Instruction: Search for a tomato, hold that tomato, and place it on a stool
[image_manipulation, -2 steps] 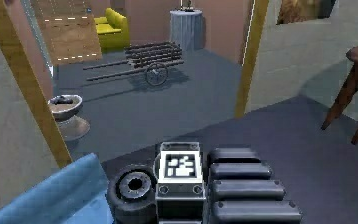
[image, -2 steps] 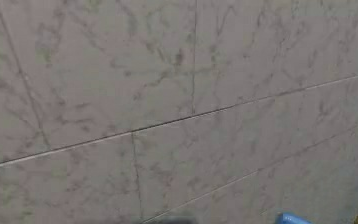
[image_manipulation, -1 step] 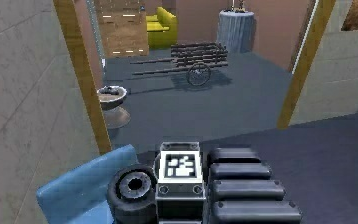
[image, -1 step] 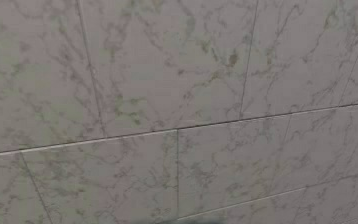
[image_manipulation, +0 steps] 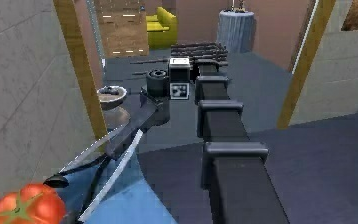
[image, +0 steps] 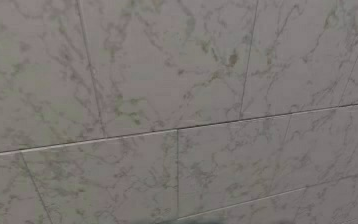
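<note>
Tomato [image_manipulation: 27,205] at arm side view's bottom-left corner, just beside 2 finger tips of gripper [image_manipulation: 69,198]. Grasp state: cannot tell. Forward view: grey marbled tile wall [image: 177,90].

A yellow armchair [image_manipulation: 164,24] stands on the floor [image_manipulation: 272,85].

Tomato [image_manipulation: 29,206] left of arm [image_manipulation: 233,152]

Arm [image_manipulation: 230,150] reaches out, fingers [image_manipulation: 99,152] slanting down-left.
</note>
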You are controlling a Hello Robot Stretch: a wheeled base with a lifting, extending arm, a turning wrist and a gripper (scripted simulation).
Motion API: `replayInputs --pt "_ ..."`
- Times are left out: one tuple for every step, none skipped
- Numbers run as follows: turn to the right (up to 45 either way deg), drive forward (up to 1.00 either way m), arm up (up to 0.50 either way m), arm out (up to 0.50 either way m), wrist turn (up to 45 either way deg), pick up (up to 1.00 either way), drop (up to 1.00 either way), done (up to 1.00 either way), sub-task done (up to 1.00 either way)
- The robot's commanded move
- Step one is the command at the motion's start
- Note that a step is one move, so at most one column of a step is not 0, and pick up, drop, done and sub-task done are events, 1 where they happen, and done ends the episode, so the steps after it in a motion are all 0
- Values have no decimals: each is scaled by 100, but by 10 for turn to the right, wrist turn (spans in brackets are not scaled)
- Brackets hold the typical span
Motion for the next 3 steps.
replayInputs --pt "0 0 0 0 390 0 0 0 0" --pt "0 0 -18 0 0 0 0 0 0" --pt "0 0 -32 0 0 0 0 0 0"
